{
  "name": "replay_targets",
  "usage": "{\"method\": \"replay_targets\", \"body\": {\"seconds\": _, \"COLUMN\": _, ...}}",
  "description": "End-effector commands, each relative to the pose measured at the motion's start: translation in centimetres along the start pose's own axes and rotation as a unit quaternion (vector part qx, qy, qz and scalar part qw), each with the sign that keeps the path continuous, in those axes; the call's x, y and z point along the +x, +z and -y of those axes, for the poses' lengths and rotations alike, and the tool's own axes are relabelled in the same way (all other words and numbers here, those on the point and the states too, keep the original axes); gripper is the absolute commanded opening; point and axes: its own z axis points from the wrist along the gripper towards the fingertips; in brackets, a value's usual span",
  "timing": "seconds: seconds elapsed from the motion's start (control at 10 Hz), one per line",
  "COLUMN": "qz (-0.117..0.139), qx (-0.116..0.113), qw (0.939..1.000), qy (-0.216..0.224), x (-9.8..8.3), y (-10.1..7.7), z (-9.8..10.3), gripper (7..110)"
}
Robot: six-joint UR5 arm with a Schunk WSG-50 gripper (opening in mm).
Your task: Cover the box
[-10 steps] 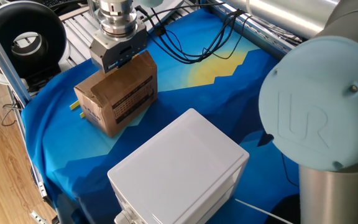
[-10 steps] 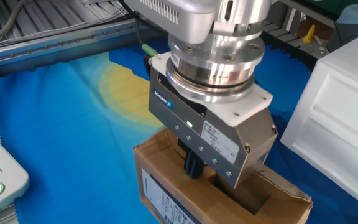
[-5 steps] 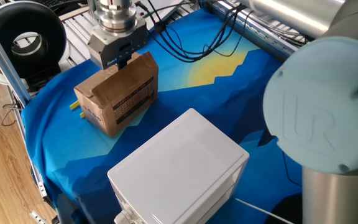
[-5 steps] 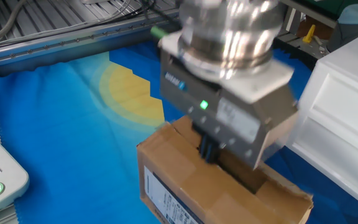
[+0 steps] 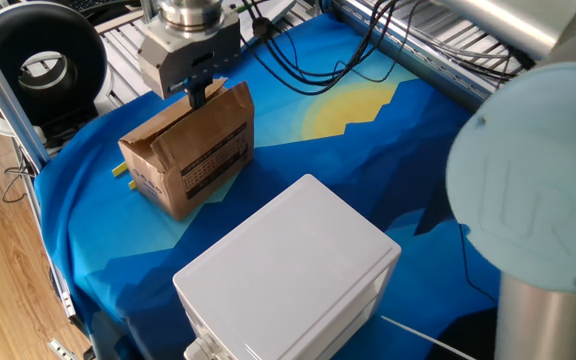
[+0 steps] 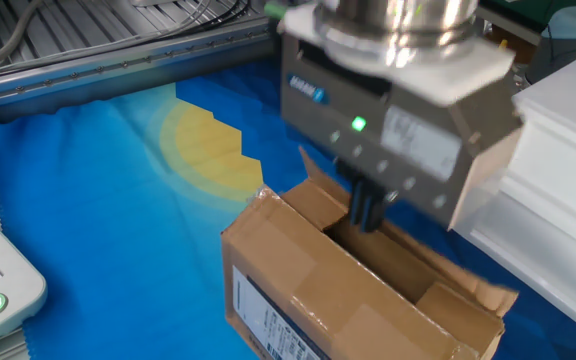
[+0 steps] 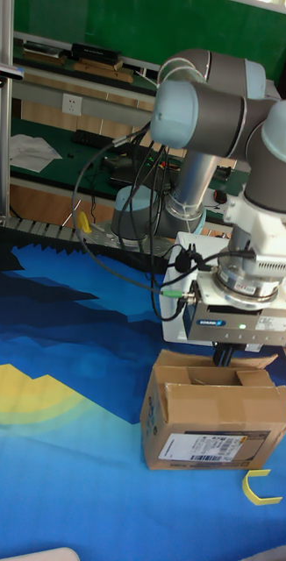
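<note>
The box (image 5: pixel 190 152) is a small brown carton with black print on its side, standing on the blue cloth. Its top is partly open, and one flap (image 6: pixel 320 192) stands up at the near edge. My gripper (image 5: pixel 200 97) hangs just above that opening with its dark fingers (image 6: pixel 365 208) pressed together and nothing visibly between them. The other fixed view shows the fingertips at the level of the raised flap, beside it. The tall view has the gripper (image 7: pixel 222 358) over the rear of the box (image 7: pixel 215 431), whose inner flaps lie loosely folded.
A larger white plastic box (image 5: pixel 290 272) stands close in front of the carton. A small yellow hook (image 7: pixel 260 489) lies on the cloth beside the carton. Black cables (image 5: pixel 308 75) trail across the back, and a black round device (image 5: pixel 38 60) sits off the table's left corner.
My gripper has risen from the carton's top, where it was pressing down, and shifted slightly towards the front. The front flap has sprung up and the top has opened wider.
</note>
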Motion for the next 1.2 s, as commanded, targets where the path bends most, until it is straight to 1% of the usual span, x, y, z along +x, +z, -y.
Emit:
{"method": "replay_targets", "body": {"seconds": 0.0, "qz": 0.0, "qx": -0.001, "qw": 1.0, "qy": 0.006, "x": 1.6, "y": -2.4, "z": -0.3, "gripper": 7}}
{"method": "replay_targets", "body": {"seconds": 0.2, "qz": -0.001, "qx": 0.002, "qw": 1.0, "qy": 0.009, "x": 2.0, "y": -2.8, "z": -0.2, "gripper": 7}}
{"method": "replay_targets", "body": {"seconds": 0.3, "qz": -0.001, "qx": 0.008, "qw": 0.9999, "qy": 0.009, "x": 2.0, "y": -2.7, "z": 0.2, "gripper": 7}}
{"method": "replay_targets", "body": {"seconds": 0.4, "qz": -0.003, "qx": 0.005, "qw": 1.0, "qy": 0.008, "x": 1.6, "y": -2.2, "z": 0.1, "gripper": 7}}
{"method": "replay_targets", "body": {"seconds": 0.5, "qz": -0.016, "qx": 0.014, "qw": 0.9998, "qy": 0.004, "x": 1.9, "y": -1.3, "z": 0.5, "gripper": 7}}
{"method": "replay_targets", "body": {"seconds": 0.6, "qz": -0.022, "qx": 0.023, "qw": 0.9995, "qy": 0.006, "x": 1.6, "y": -0.3, "z": 1.0, "gripper": 7}}
{"method": "replay_targets", "body": {"seconds": 0.8, "qz": -0.009, "qx": 0.002, "qw": 0.9999, "qy": 0.013, "x": -0.2, "y": 1.6, "z": 0.1, "gripper": 7}}
{"method": "replay_targets", "body": {"seconds": 0.9, "qz": 0.001, "qx": -0.006, "qw": 0.9998, "qy": 0.019, "x": -1.0, "y": 2.1, "z": -0.3, "gripper": 7}}
{"method": "replay_targets", "body": {"seconds": 1.0, "qz": 0.017, "qx": -0.012, "qw": 0.9992, "qy": 0.033, "x": -1.9, "y": 2.1, "z": -0.5, "gripper": 7}}
{"method": "replay_targets", "body": {"seconds": 1.1, "qz": 0.017, "qx": -0.006, "qw": 0.9992, "qy": 0.036, "x": -2.0, "y": 2.3, "z": 0.0, "gripper": 7}}
